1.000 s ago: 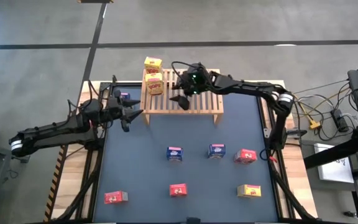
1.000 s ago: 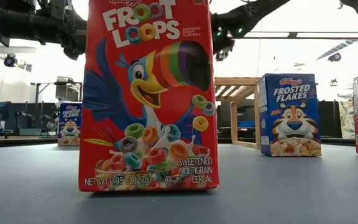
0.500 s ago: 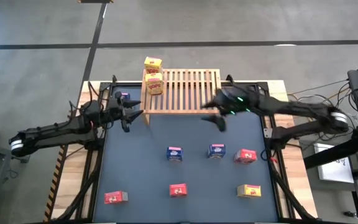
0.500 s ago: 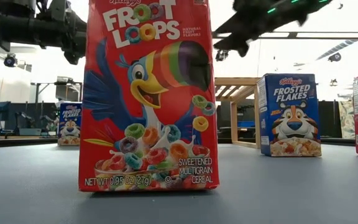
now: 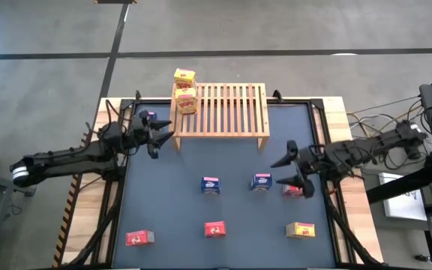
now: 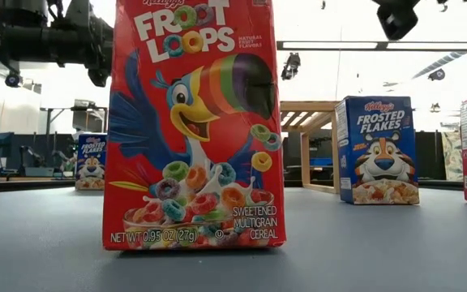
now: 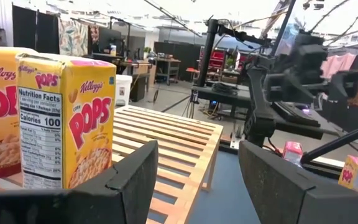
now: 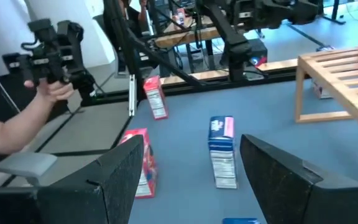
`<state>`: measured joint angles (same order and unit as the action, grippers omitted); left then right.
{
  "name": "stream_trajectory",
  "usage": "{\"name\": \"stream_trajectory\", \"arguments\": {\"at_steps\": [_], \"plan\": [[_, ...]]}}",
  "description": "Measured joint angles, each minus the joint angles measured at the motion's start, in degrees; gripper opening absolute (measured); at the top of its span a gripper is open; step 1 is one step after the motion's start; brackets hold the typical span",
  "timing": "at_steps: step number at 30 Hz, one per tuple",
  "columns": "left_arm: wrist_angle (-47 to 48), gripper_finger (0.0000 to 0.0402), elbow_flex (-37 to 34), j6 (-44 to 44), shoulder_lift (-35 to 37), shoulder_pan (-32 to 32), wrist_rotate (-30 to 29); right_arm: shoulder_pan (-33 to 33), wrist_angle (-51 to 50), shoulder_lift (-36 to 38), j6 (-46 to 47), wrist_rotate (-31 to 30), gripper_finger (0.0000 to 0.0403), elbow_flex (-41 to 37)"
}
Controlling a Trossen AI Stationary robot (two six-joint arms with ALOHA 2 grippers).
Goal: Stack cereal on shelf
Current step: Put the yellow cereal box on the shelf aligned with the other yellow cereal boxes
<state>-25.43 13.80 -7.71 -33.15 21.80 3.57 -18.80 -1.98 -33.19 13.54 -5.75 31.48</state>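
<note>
Dark fingers of the right gripper (image 5: 289,174) stood spread and empty above the mat, just beside a red box (image 5: 297,188) at the right of the middle row. Its neighbour there was a blue box (image 5: 261,181), with another blue box (image 5: 211,184) farther left. Across the table, the left gripper (image 5: 158,137) hovered near the shelf's left front corner, its fingers likewise apart and holding nothing.

On the shelf (image 5: 231,112), a light slatted wooden rack at the table's far side, two yellow boxes (image 5: 186,100) stood at the left end, one behind the other. A third blue box (image 5: 150,117) sat on the mat just left of the rack.

Seven boxes looked unplaced: the front row held two red boxes (image 5: 214,229) and one yellow box (image 5: 300,229). By that count the job was barely a quarter done.

Each box was a small upright cardboard carton with a bright printed front.
</note>
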Motion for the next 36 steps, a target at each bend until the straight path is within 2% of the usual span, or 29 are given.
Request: {"name": "stream_trajectory", "arguments": {"at_steps": [3, 9, 16, 19, 23, 26, 30, 36], "plan": [[-0.3, 0.0207, 0.0, -1.0, -0.3, -0.2, 0.0, -4.9, 1.0, -1.3, 0.0, -3.5, 0.0255, 0.0], [-0.4, 0.0207, 0.0, -1.2, -0.9, -2.3, 0.1, -9.5, -2.5, -5.1, 5.4, -4.8, 0.0256, 2.0], [-0.3, 0.0207, 0.0, -1.2, -0.9, -3.9, 0.1, -13.9, -7.7, -13.4, 6.3, -6.2, 0.0254, 11.7], [-0.3, 0.0207, 0.0, -1.2, -0.9, -3.9, 0.1, -16.4, -17.9, -18.2, 9.7, -8.4, 0.0254, 17.9], [-0.3, 0.0207, 0.0, -1.2, -0.9, -3.9, 0.1, -19.0, -38.6, -25.3, 24.0, -8.9, 0.0254, 26.8], [-0.4, 0.0207, 0.0, -1.2, -1.1, -3.9, 0.1, -21.8, -48.8, -30.3, 31.5, -8.8, 0.0254, 32.9], [-0.5, 0.0207, 0.0, -1.2, -2.3, -3.9, 0.1, -25.4, -52.8, -35.3, 33.1, -9.3, 0.0254, 39.3], [-3.4, 0.0207, 0.0, -1.8, -5.3, -5.2, 0.0, -28.4, -53.1, -40.3, 33.4, -9.3, 0.0254, 42.0]]}}
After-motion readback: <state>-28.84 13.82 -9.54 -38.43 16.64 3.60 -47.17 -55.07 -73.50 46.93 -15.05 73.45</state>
